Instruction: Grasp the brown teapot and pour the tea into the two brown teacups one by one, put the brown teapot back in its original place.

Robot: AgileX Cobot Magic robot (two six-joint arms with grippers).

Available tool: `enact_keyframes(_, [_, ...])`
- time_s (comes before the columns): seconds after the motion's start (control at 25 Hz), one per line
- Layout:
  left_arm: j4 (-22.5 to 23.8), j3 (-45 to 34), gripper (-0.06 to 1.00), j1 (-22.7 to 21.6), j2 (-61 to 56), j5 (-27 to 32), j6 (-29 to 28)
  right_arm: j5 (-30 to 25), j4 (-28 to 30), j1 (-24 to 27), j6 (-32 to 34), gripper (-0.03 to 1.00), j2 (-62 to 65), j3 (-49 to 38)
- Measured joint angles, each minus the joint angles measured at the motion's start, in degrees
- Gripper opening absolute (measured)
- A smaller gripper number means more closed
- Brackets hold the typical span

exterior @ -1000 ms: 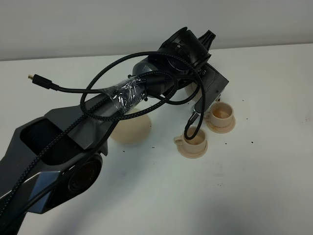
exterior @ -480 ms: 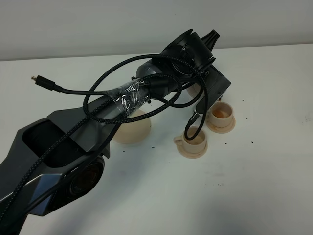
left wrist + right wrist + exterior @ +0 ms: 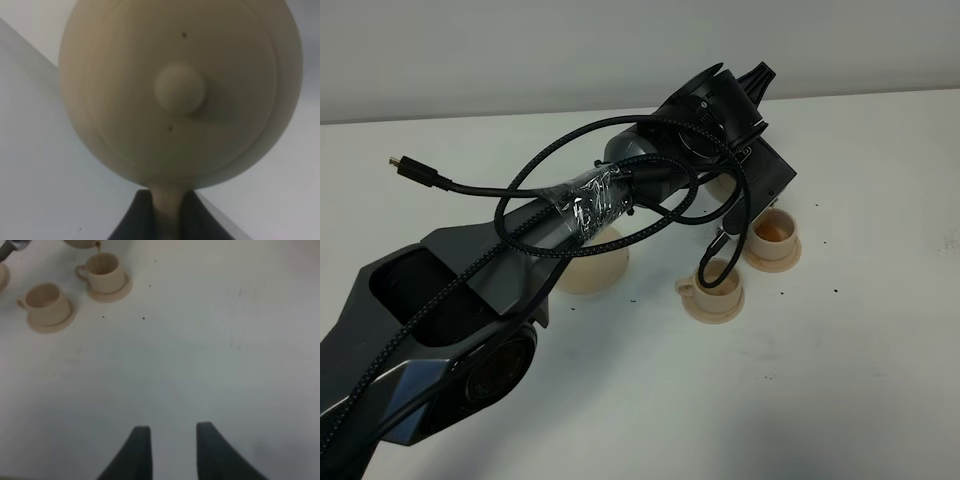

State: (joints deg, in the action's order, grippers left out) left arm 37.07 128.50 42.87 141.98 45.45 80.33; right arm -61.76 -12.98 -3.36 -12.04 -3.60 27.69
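Observation:
The brown teapot [image 3: 175, 95] fills the left wrist view, lid knob facing the camera. My left gripper [image 3: 167, 202] is shut on its loop handle. In the high view the left arm's wrist hides the pot and gripper above the far teacup [image 3: 772, 236], which holds brown tea. In the right wrist view a thin stream runs from the spout [image 3: 95, 244] into that cup [image 3: 103, 271]. The near teacup [image 3: 713, 290] [image 3: 47, 304] looks empty. The wide saucer plate [image 3: 590, 268] lies bare, partly under the arm. My right gripper [image 3: 170, 437] is open and empty above the table.
The left arm and its looping black cables [image 3: 520, 200] stretch across the white table [image 3: 860, 350] from the lower left. Small dark specks lie scattered around the cups. The right arm does not show in the high view.
The left wrist has shifted slightly down and to the right over the far cup. Less of the wide saucer plate shows from under the arm. The cups have not moved.

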Motion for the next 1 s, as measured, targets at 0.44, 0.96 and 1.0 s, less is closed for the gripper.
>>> enact_keyframes(0.44, [2.53, 0.0, 0.12, 0.97, 0.0, 1.13, -0.02, 0.0, 0.0, 0.0, 0.0, 0.24, 0.0, 0.0])
enact_keyframes(0.96, [4.84, 0.0, 0.12, 1.27, 0.0, 1.72, -0.39, 0.0, 0.0, 0.0, 0.0, 0.24, 0.0, 0.0])
enact_keyframes(1.0, [4.86, 0.0, 0.12, 1.27, 0.0, 1.72, -0.39, 0.0, 0.0, 0.0, 0.0, 0.24, 0.0, 0.0])
